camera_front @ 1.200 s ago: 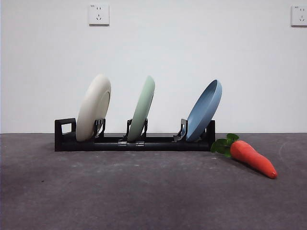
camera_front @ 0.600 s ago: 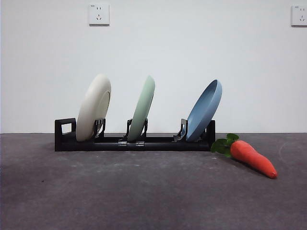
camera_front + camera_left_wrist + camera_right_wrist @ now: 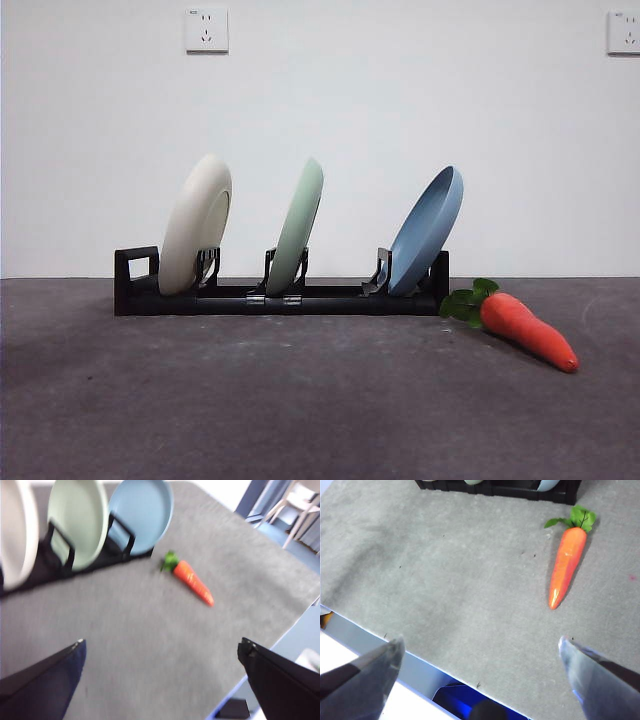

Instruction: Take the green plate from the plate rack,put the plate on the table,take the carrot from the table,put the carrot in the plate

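The green plate (image 3: 297, 228) stands on edge in the middle slot of the black plate rack (image 3: 330, 299); it also shows in the left wrist view (image 3: 77, 520). The carrot (image 3: 525, 329) lies on the table (image 3: 300, 400) just right of the rack, its leaves toward the rack; it also shows in the left wrist view (image 3: 193, 579) and the right wrist view (image 3: 566, 566). My left gripper (image 3: 160, 655) is open and empty, high above the table in front of the rack. My right gripper (image 3: 480, 652) is open and empty above the table's front edge.
A cream-white plate (image 3: 195, 225) stands in the rack's left slot and a blue plate (image 3: 428, 232) in its right slot. The rack has a square loop handle (image 3: 136, 265) at its left end. The table's front edge (image 3: 380, 632) runs under the right gripper.
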